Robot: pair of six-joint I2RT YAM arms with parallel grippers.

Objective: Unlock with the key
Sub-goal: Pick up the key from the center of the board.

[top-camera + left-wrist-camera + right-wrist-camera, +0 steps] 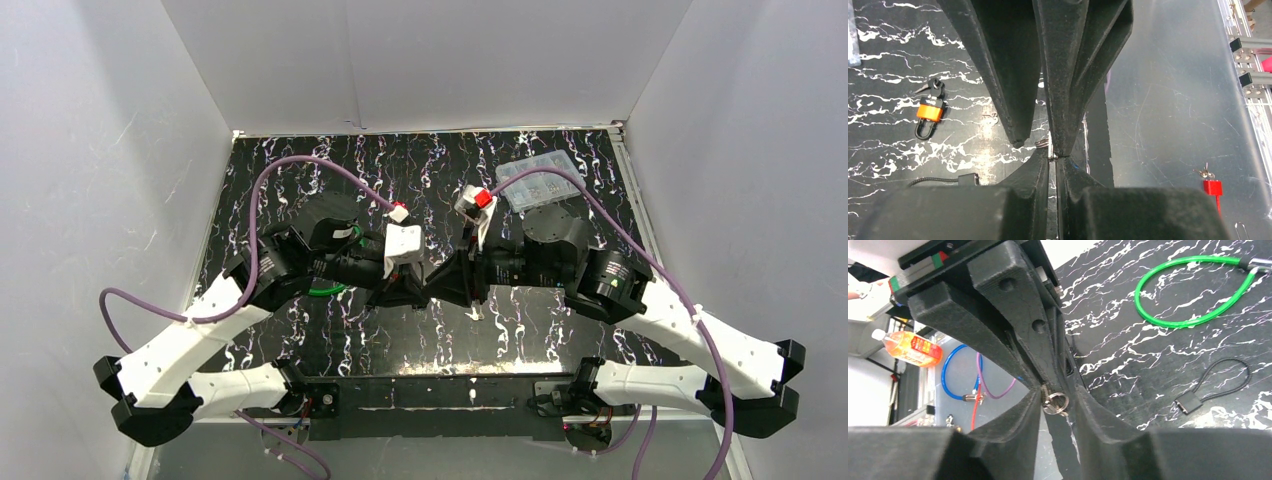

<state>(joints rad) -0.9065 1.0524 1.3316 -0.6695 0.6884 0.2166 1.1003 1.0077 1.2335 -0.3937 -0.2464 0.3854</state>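
My two grippers meet tip to tip over the middle of the table. The left gripper (1053,159) (416,294) is shut on a small metal key (1051,156), and only a sliver of the key shows between its tips. The key's ring (1056,403) (1042,145) sticks out past them. My right gripper (1059,392) (441,288) is open, its two fingers standing either side of the ring with a gap between them. An orange padlock (930,111) with a black key in it lies on the table, and a red padlock (1212,187) lies on the metal sheet.
A green cable loop (1193,290) and a small black cable lock (1190,402) lie on the marbled table. A clear plastic box (537,180) sits at the back right. An orange bottle (910,347) and coloured hoses (955,382) lie beyond the table.
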